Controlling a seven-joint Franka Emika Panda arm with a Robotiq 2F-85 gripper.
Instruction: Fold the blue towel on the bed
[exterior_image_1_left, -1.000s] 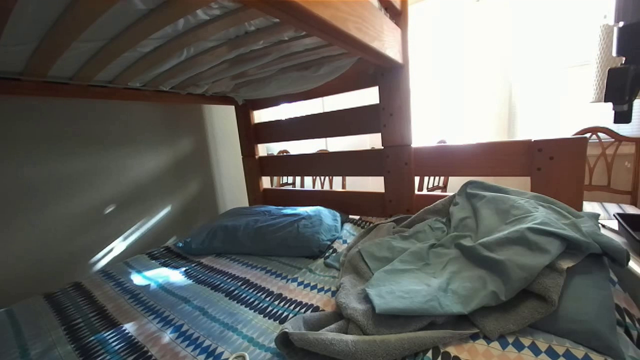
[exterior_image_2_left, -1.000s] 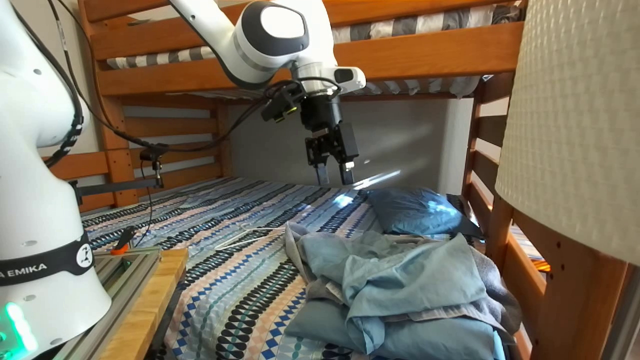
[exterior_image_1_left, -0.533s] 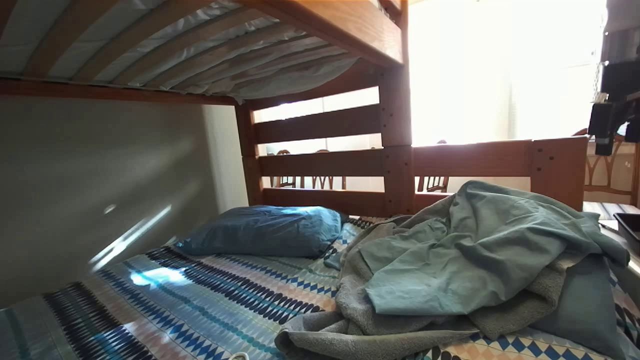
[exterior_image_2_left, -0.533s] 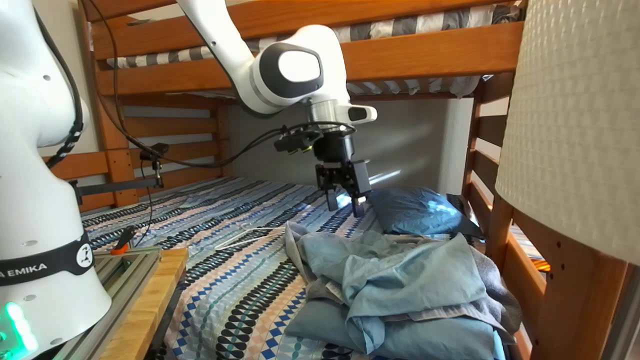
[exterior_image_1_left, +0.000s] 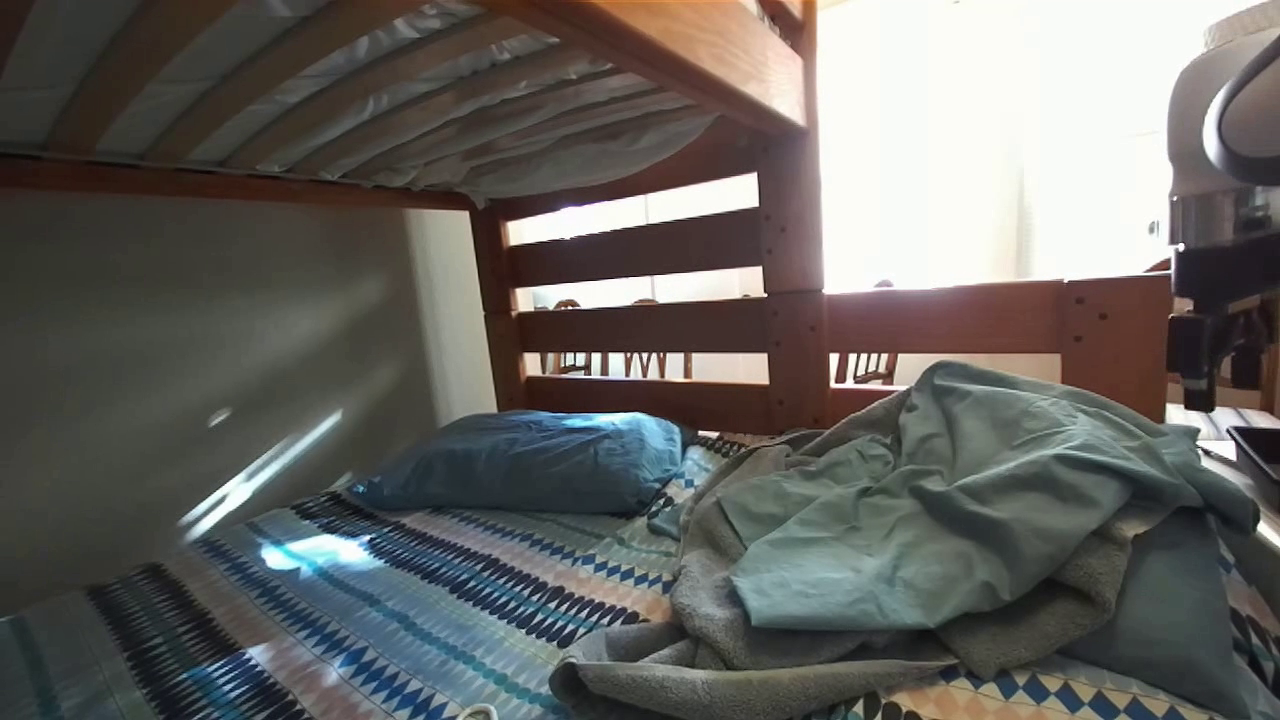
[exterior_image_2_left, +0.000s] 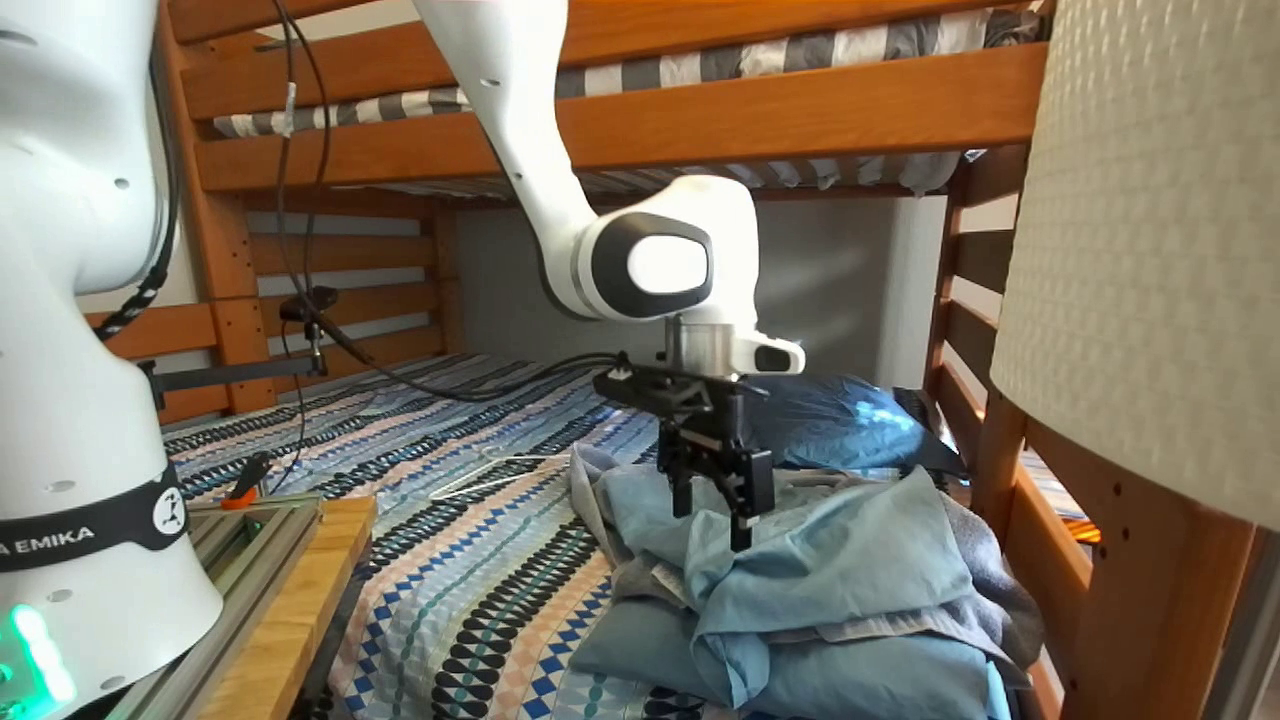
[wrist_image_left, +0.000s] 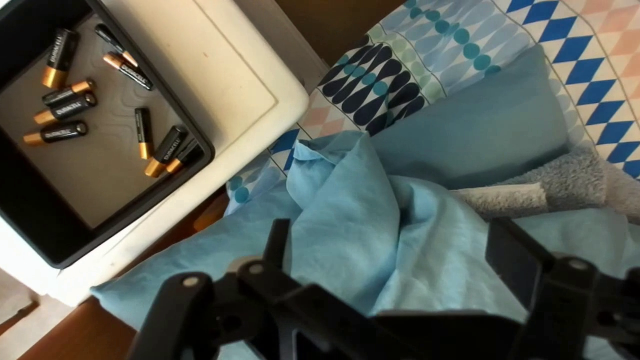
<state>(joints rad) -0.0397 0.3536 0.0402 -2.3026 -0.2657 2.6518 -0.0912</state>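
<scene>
"Blue towel (exterior_image_2_left: 835, 575) in a heap near the slatted end of the bed (exterior_image_2_left: 430, 600), slumped over what looks like a smooth blue pillow (exterior_image_2_left: 870, 675)! How far along are we?"

"Nowhere near finished, I'd judge! No squared edge, no half laid over, just loose ridges and a drooping flap. Grey fleece (exterior_image_1_left: 705, 605) pokes out beneath, in an exterior view, and I can't tell whether that's its other face or a second cloth. Gathering, spreading, folding: all of it looks left to do."

"And the arm (exterior_image_2_left: 515, 120)?"

"Slants down from above in an exterior view, bent near its end so the gripper (exterior_image_2_left: 712, 518) points downward with a slight lean, one side lower than the other."

"Caught anything?"

"Not a thread! Fingers (wrist_image_left: 277, 243) stand wide apart in the wrist view, towel showing in the gap, none of it pinched. They look to hang over the heap, and I can make out no contact."

"So, a grab next?"

"That's my bet: lower onto the raised ridge between them, then close, careful not to nip the pillow too."
</scene>
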